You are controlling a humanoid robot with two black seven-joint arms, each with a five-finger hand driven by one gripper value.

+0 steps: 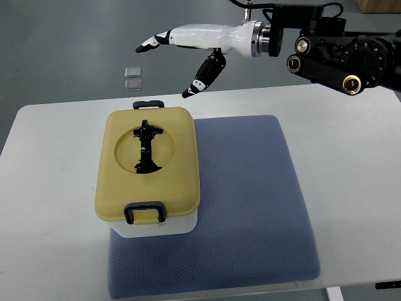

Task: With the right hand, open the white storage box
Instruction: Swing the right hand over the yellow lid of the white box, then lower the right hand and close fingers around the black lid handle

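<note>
The white storage box with its yellow lid (pixel 147 169) sits on the blue padded mat's (pixel 250 207) left edge, lid on. Right hand (pixel 188 53) hovers beyond the box, fingers spread, holding nothing.

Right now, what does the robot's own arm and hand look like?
The right hand has a glossy white shell, with slim fingers in black joints and white segments. A silver metal wrist ring joins it to a bulky black forearm with round silver-rimmed fittings. The left arm isn't visible.
</note>
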